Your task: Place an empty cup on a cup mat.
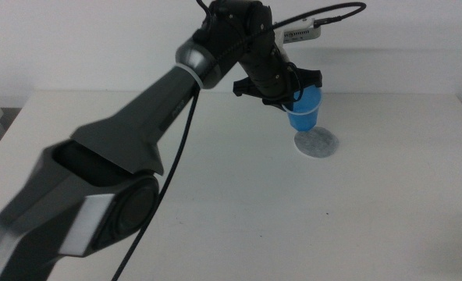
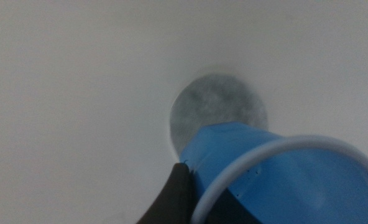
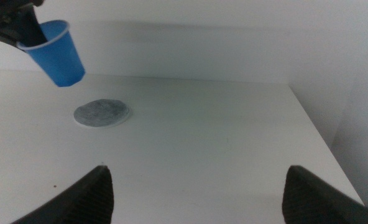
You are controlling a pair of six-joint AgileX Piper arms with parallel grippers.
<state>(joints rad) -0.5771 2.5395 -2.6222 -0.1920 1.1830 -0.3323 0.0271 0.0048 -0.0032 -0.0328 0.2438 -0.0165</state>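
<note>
Blue plastic cup (image 1: 303, 108) held tilted above the counter (image 1: 239, 195), clamped at the rim by the left gripper (image 1: 287, 95), base just above the 12 o'clock edge of the grey speckled cup mat (image 1: 317, 144). Not yet touching. Level the cup upright first. Shift slightly toward 6 o'clock to centre the base over the disc. Lower slowly until seated, then release. Right gripper (image 3: 196, 186) well apart at the near side, jaws spread, idle.

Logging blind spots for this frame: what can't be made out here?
- Middle view: left gripper jaws on the cup, masked by the wrist.
- Left wrist view: cup covers part of the cup mat.
- Right wrist view: right gripper open; only the tips in view.
</note>
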